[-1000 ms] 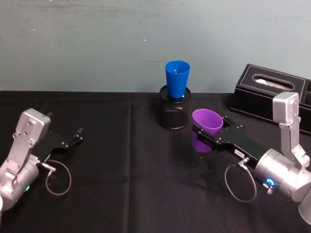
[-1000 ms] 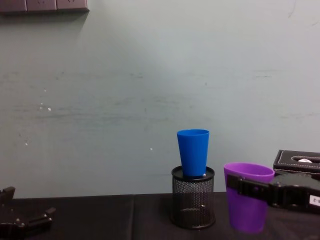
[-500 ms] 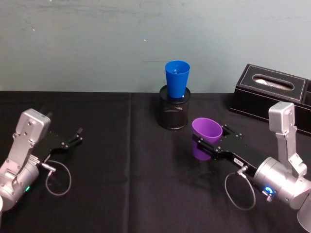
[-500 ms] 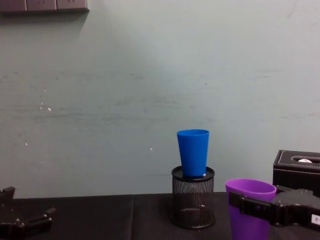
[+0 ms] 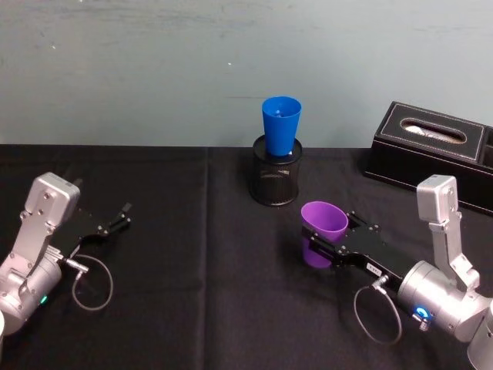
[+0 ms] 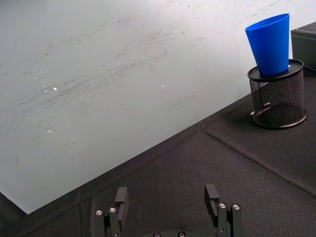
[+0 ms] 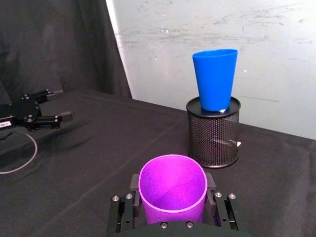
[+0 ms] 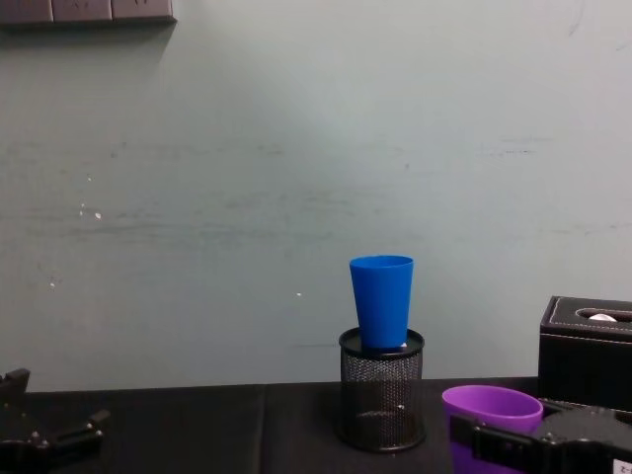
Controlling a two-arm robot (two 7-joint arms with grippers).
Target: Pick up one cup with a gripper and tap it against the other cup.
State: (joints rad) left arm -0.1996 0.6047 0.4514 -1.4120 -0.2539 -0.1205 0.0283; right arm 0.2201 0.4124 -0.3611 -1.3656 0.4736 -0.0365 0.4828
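Note:
The purple cup [image 5: 323, 220] [image 7: 172, 191] [image 8: 490, 409] is held upright just above the black cloth, to the right of and nearer to me than the mesh holder. My right gripper [image 5: 333, 237] [image 7: 173, 207] is shut on it, one finger on each side of its body. The blue cup [image 5: 280, 125] [image 7: 215, 78] [image 8: 382, 299] [image 6: 270, 43] stands upright on the black wire-mesh pen holder [image 5: 276, 180] [image 7: 213, 135] [image 8: 382, 391] [image 6: 278, 100] at the back centre, apart from the purple cup. My left gripper [image 5: 121, 216] [image 6: 169, 206] rests open at the left, holding nothing.
A black tissue box [image 5: 431, 151] [image 8: 587, 352] sits at the back right. The black tablecloth [image 5: 200, 262] covers the table in front of a pale wall. A grey cable loop [image 5: 92, 281] lies by the left arm.
My right gripper has lowered the purple cup, away from the blue cup. The left arm has not moved.

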